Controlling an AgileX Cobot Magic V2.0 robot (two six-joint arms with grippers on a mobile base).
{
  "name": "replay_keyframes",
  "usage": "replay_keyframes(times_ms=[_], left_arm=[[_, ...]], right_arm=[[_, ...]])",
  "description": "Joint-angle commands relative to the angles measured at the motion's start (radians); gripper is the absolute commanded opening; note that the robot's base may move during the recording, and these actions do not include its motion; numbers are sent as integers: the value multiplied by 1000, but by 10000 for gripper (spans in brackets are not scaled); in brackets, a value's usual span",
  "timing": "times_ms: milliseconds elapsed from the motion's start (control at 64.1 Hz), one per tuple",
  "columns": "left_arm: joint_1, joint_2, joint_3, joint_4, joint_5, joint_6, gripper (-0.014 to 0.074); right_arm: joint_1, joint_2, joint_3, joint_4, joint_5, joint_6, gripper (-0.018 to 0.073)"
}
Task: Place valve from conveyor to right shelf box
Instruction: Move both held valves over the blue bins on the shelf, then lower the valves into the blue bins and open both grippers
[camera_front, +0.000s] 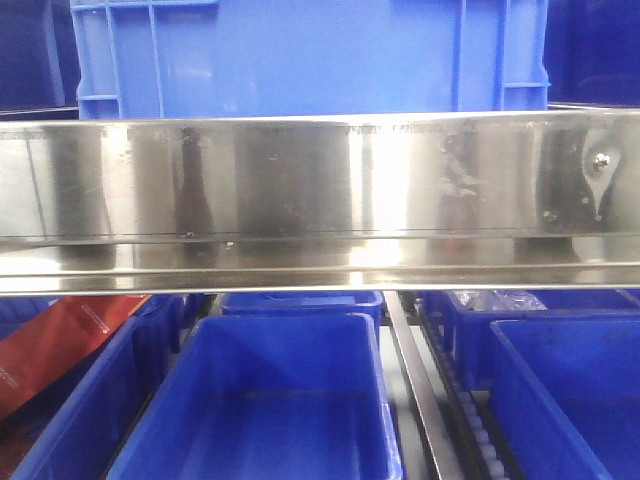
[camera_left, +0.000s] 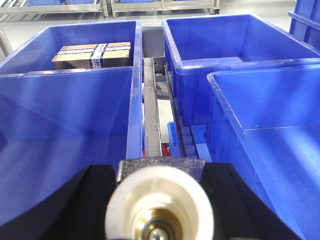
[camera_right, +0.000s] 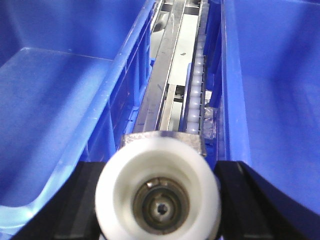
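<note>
Front view: steel shelf rail (camera_front: 320, 190) above open blue boxes (camera_front: 270, 410). Left wrist: left claw (camera_left: 160, 205) clamped on a valve (camera_left: 159, 197), its pale round body wedged between black fingers, above the gap between boxes. Right wrist: right claw (camera_right: 158, 205) clamped likewise on a second valve (camera_right: 158, 192), over the roller track (camera_right: 196, 95).

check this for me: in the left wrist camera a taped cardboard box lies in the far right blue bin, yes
Not quite. The taped cardboard box lies in the far left blue bin, not the far right one. The left wrist view shows it.
</note>
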Motion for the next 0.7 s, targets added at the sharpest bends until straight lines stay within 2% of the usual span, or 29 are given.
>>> replay_keyframes(times_ms=[0,686], left_arm=[[-2,-11,-12,-7,-52,-6,-111],[-2,-11,-12,-11,-58,-6,-111]], right_arm=[[1,-16,-21,-3,-67,-2,-153],[1,-18,-21,-3,-94,-2,-153]])
